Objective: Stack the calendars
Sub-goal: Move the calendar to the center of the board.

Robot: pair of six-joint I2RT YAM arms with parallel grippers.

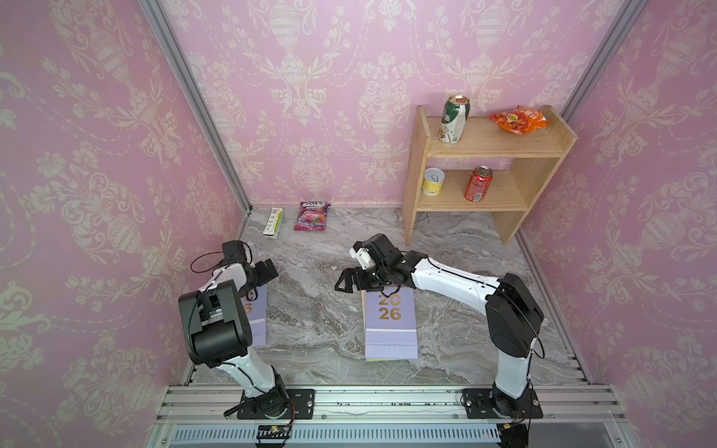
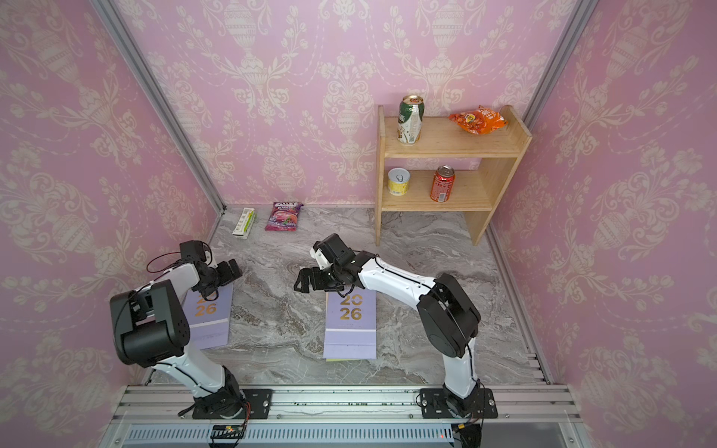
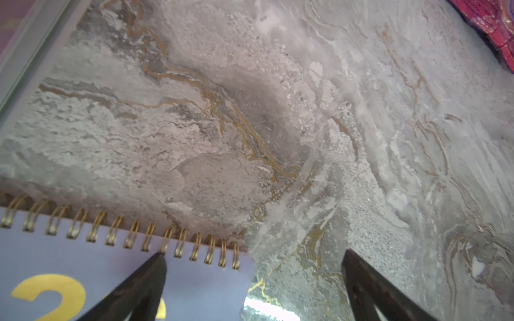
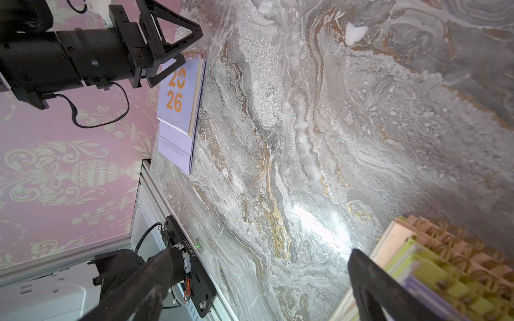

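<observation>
We see left gripper (image 1: 268, 271) wide open, empty, above spiral end of lone lilac spiral-bound calendar (image 1: 258, 324), long axis pointing away from us. Lilac-topped calendar stack (image 1: 391, 329) lies rightward, near open, empty right gripper (image 1: 343, 283).

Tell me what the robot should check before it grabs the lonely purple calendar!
1. Left gripper open, empty: ok.
2. Right gripper open, empty: ok.
3. Left gripper lined up on the lone calendar: not ok, one finger over its cover, one over the table.
4. Touching the cover yet: cannot tell.
5. Table between lone calendar and stack free of things: ok.
6. Stack top free for landing: not ok, right gripper hangs above its spiral end.
</observation>
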